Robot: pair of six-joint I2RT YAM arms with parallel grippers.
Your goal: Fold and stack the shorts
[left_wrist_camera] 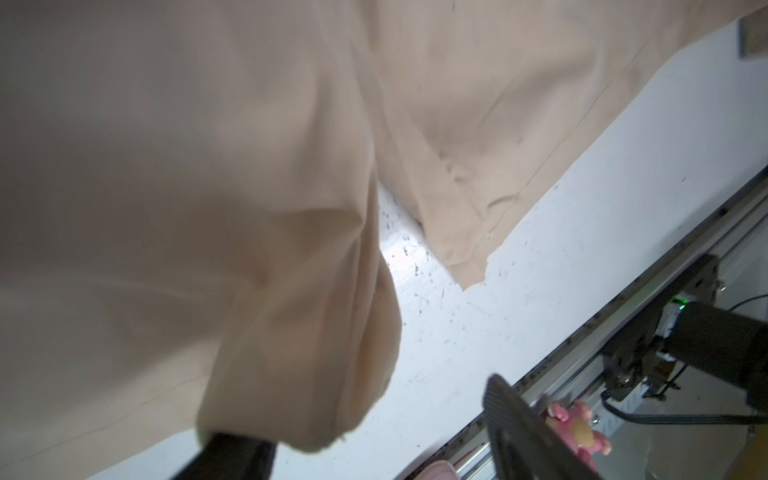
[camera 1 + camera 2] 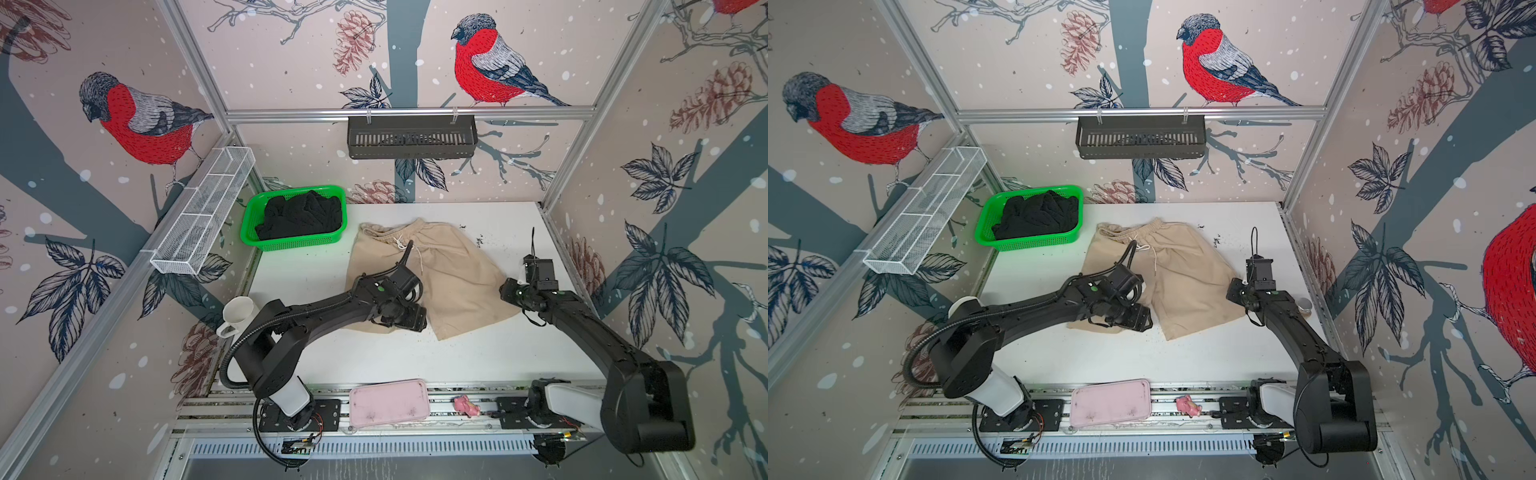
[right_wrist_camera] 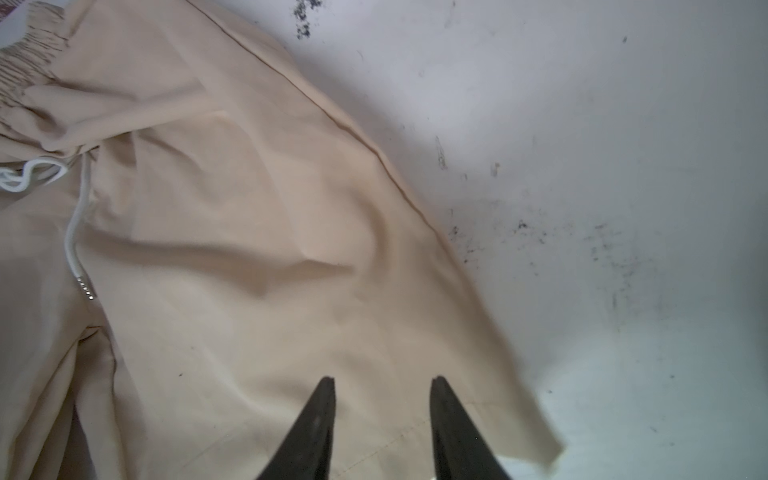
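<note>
Left gripper [image 2: 409, 320] is hovering wide open over beige cloth shorts [image 2: 453, 274]; right gripper [image 3: 380, 399] is pointing half-open, gripping nothing, above their hem.

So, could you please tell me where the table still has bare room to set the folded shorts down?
Bare white table runs along the near edge, between the beige shorts and the front rail. A smaller patch lies between the green basket and the left arm. The middle is crowded by the shorts and both hands; the right strip is narrow.
</note>
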